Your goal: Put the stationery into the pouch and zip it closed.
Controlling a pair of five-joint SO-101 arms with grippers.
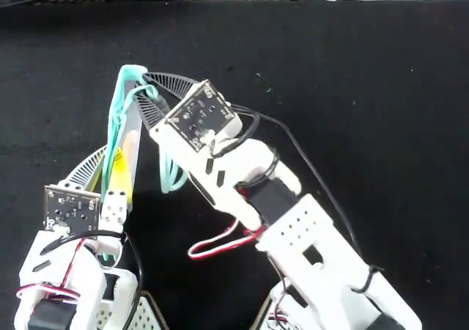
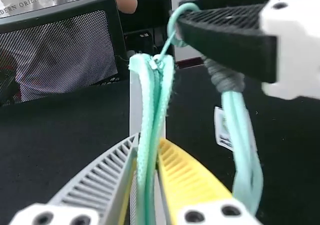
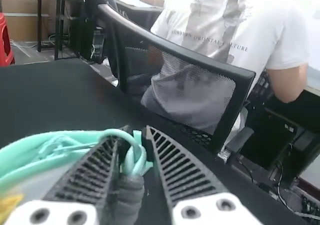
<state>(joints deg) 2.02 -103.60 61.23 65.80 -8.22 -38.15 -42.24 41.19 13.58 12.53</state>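
Note:
The pouch [image 1: 124,136] is translucent with mint-green edging and stands on edge on the black table. My left gripper [image 1: 113,161] is shut on its near end, which is pinched between the grey and yellow fingers [image 2: 190,180]. In the left wrist view the pouch's zipper edge [image 2: 152,115] runs up from that grip. My right gripper [image 1: 144,84] is at the pouch's far end, its black fingers [image 3: 95,170] shut on the green zipper pull cord [image 3: 132,152] above a grey knot [image 3: 127,192]. A green wrist strap [image 1: 170,176] hangs beside the pouch. What the pouch holds is hidden.
Black cloth [image 1: 352,88] covers the table, with open room to the right and far side. A mesh-backed chair [image 3: 200,85] and a seated person stand beyond the table's far edge. Red and white wires [image 1: 220,242] loop from the right arm.

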